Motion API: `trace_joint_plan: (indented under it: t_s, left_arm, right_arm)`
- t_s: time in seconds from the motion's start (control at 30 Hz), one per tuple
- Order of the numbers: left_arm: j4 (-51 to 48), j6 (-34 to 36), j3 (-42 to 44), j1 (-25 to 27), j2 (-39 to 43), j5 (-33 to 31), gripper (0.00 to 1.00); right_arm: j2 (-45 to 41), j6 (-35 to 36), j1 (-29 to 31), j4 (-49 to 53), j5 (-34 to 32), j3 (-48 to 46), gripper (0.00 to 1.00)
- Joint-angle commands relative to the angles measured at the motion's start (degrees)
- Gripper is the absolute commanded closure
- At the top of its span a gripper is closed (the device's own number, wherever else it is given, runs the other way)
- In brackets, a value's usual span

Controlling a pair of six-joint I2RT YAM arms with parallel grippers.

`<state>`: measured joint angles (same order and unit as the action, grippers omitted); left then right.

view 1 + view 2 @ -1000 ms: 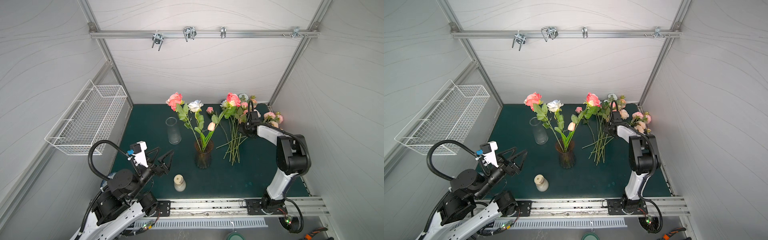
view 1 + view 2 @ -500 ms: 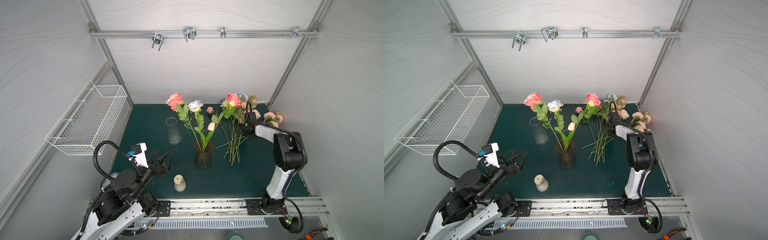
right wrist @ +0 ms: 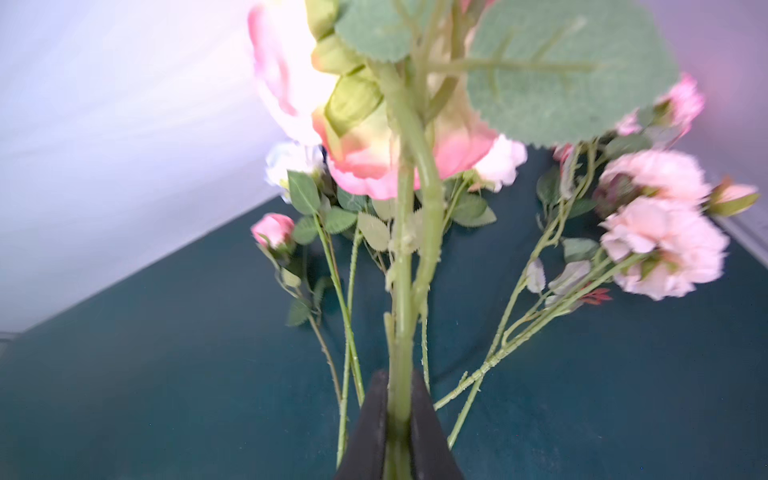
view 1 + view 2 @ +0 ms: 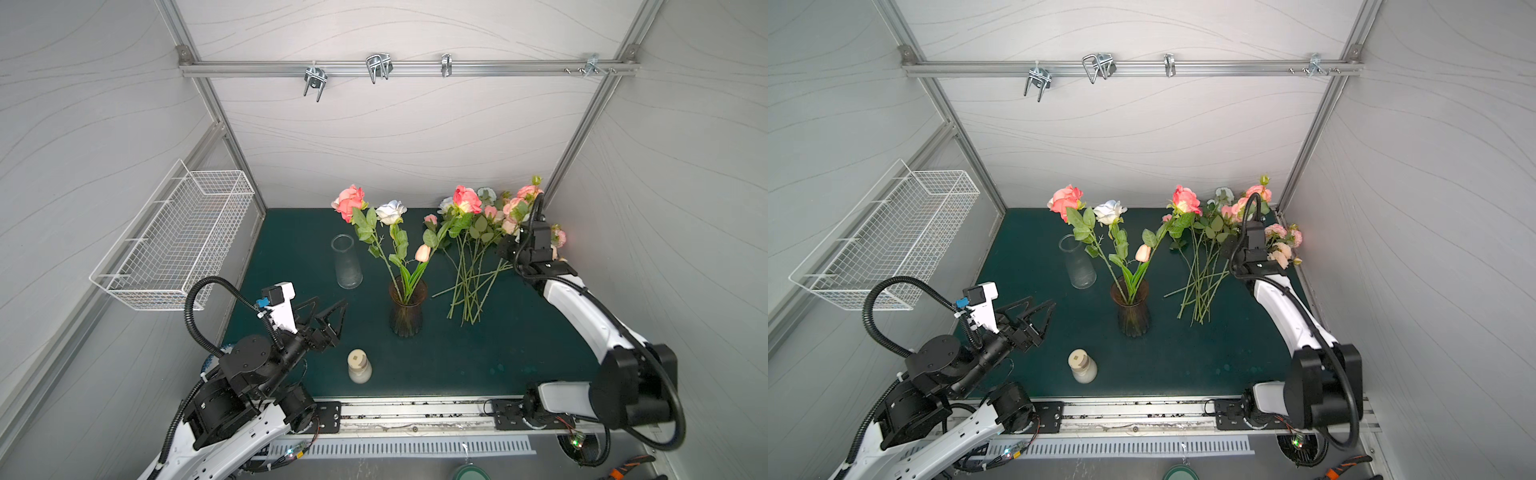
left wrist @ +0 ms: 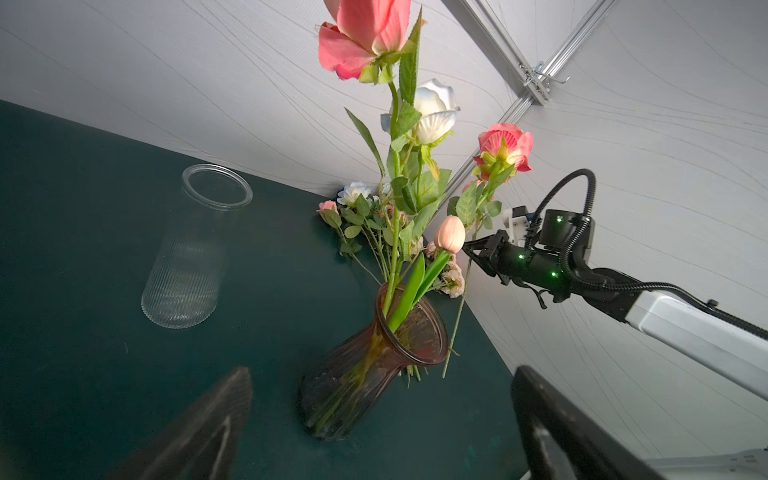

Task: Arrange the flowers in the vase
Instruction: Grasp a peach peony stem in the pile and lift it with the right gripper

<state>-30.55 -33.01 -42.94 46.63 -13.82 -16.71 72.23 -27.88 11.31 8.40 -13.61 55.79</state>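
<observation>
So right gripper (image 3: 399, 409) pinches one rose stem (image 3: 402, 291), I think, it's blurry. Lift high before swinging to the vase (image 4: 407, 309); left gripper (image 4: 330, 304) sits spread wide.

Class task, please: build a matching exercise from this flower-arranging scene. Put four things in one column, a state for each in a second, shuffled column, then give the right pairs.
Things
1. dark vase
2. clear vase
3. left gripper
4. right gripper

States
A. jaws shut on a rose stem
B. upright and empty
C. holds three flowers
D. jaws wide open, holding nothing

Pairs: 1-C, 2-B, 3-D, 4-A
</observation>
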Motion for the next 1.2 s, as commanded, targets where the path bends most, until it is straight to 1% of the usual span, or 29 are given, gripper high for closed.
trace_joint_plan:
  t_s: [0.0, 0.1, 0.2, 0.27, 0.33, 0.43, 0.47, 0.57, 0.6, 0.73, 0.9, 0.97, 1.0, 1.07, 1.17]
  left_arm:
    - [1.7, 0.8, -2.8, 0.2, -0.8, 0.7, 0.01]
    - [1.7, 0.8, -3.3, 0.3, -1.3, 0.8, 0.01]
    - [1.8, 0.8, -3.6, 0.2, -1.6, 1.0, 0.01]
    - [1.9, 0.5, -3.7, 0.2, -1.7, 1.0, 0.01]
    - [1.9, 0.4, -3.7, 0.2, -1.6, 1.0, 0.01]
    - [1.8, 0.2, -3.7, 0.2, -1.6, 0.8, 0.01]
    - [1.7, 0.1, -3.7, 0.2, -1.6, 0.7, 0.01]
    - [1.6, 0.1, -4.0, 0.2, -1.7, 1.1, 0.01]
    - [1.7, 0.1, -4.1, 0.2, -1.6, 1.0, 0.01]
    - [2.0, 0.3, -4.8, 0.2, -2.0, 1.7, 0.01]
    - [3.2, 1.2, -5.9, 0.2, -2.5, 3.0, 0.01]
    - [3.3, 1.5, -6.6, 0.2, -3.1, 3.3, 0.01]
    - [3.3, 1.7, -7.1, 0.3, -3.4, 3.5, 0.01]
    - [3.1, 2.3, -8.5, 0.2, -4.3, 4.6, 0.01]
    - [1.6, 2.9, -11.1, 0.3, -6.0, 6.7, 0.01]
  right_arm:
    - [-4.7, 3.1, 3.2, 0.4, -8.5, -0.6, 1.00]
    - [-7.5, 5.9, 6.7, 2.3, -16.7, 0.4, 1.00]
    - [-9.5, 9.5, 10.5, 1.4, -25.9, 0.9, 1.00]
    - [-8.4, 13.7, 13.4, 0.4, -34.9, 2.3, 1.00]
    - [-7.1, 16.2, 14.4, -1.3, -39.5, 2.9, 1.00]
    - [-6.8, 17.2, 14.6, -3.2, -42.0, 2.4, 1.00]
    - [-7.0, 17.4, 14.5, -3.7, -41.7, 2.3, 1.00]
    - [-9.1, 16.7, 14.8, -3.1, -35.0, 2.1, 1.00]
    - [-10.1, 16.5, 15.2, -3.0, -34.0, 1.9, 1.00]
    - [-15.2, 16.6, 18.5, -1.7, -33.3, 2.0, 1.00]
    - [-22.9, 15.4, 22.8, 2.6, -29.2, 3.2, 1.00]
    - [-26.0, 15.1, 24.4, 3.9, -25.1, 3.5, 1.00]
    - [-27.7, 15.0, 25.1, 4.1, -22.0, 3.6, 1.00]
    - [-30.8, 15.0, 25.9, 4.2, -12.9, 3.7, 1.00]
    - [-32.6, 12.9, 26.0, 7.1, -0.1, 5.8, 1.00]
